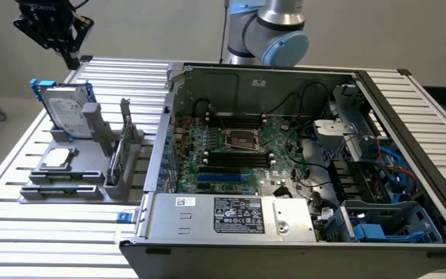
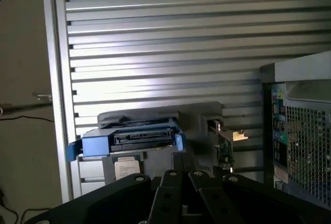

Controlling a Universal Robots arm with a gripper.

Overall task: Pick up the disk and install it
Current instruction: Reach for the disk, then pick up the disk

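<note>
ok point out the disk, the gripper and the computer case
disk (image 1: 64,110), exterior view, on its labelled face
gripper (image 1: 71,60), exterior view, at the tips of its shut jaws
computer case (image 1: 285,258), exterior view, on its near outer wall

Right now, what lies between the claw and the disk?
Nothing: in the exterior view the claw hangs above the disk, with only open air between them.

The gripper (image 1: 71,61) (image 2: 182,176) hangs high above the table's (image 1: 53,232) far corner at the exterior view's left. It points down, jaws closed together and holding nothing. The arm (image 1: 276,32) rises behind the far edge.
</note>
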